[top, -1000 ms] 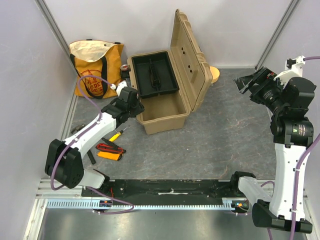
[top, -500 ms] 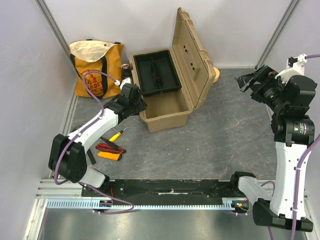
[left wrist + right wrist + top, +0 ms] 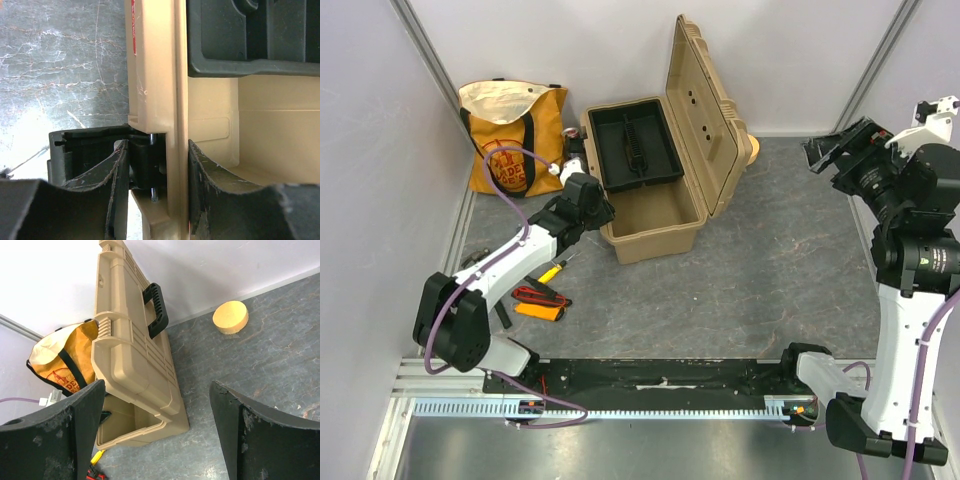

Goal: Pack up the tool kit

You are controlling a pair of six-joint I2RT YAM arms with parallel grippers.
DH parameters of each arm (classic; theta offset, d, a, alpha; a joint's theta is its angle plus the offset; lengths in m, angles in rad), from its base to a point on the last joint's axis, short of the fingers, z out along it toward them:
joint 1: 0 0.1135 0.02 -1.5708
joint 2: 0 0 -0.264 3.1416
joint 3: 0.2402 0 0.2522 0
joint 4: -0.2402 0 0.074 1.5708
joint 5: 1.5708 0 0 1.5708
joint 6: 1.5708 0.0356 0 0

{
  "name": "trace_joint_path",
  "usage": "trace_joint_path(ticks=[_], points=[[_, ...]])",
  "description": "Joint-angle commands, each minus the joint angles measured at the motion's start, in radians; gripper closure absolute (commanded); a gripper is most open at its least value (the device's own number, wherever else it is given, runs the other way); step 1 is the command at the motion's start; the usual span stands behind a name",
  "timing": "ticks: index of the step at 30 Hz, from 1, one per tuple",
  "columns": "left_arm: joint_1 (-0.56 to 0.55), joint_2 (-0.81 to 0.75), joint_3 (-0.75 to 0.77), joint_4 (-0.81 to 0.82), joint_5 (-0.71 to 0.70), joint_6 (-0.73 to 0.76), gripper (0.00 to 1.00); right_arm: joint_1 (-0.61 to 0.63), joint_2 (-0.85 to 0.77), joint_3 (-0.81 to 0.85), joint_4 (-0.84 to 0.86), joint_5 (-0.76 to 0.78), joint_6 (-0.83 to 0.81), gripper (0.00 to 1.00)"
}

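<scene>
Two fingers (image 3: 95,187) tight astride the toolbox (image 3: 157,75) wall.

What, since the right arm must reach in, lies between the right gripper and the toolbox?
Bare grey floor, plus a round tan disc beside the toolbox lid, toward the right gripper; top and right wrist views both show it.

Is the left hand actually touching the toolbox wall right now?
Touching. In the left wrist view the left hand clamps the toolbox wall: one finger on its inner face, the other on the black latch, no gap.
</scene>
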Motion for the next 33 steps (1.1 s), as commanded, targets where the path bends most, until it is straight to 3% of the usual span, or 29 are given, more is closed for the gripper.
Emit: trace_joint_path(ticks=[1,3,9,13,16,29,33], points=[[-0.088,-0.041,-0.067,0.031,0.188,-0.074,0.74,0.002,0.012,0.065,0.001,0.022,-0.013,0.09],[-0.094,-0.052,-0.074,0.028,0.185,-0.075,0.71,0.002,0.016,0.087,-0.002,0.022,-0.015,0.09],[-0.100,-0.087,-0.067,0.017,0.182,-0.054,0.50,0.002,0.038,0.150,-0.009,-0.027,-0.052,0.08],[-0.098,-0.127,-0.033,0.008,0.171,-0.014,0.27,0.006,0.050,0.179,0.003,-0.108,-0.075,0.08],[-0.098,-0.159,-0.001,-0.005,0.162,0.024,0.16,0.020,0.062,0.200,0.021,-0.159,-0.076,0.08],[-0.086,-0.312,0.096,-0.089,0.041,0.129,0.11,0.135,0.166,0.285,0.213,-0.312,0.051,0.09],[-0.071,-0.329,0.128,-0.136,-0.002,0.158,0.10,0.262,0.226,0.286,0.254,-0.294,0.072,0.09]])
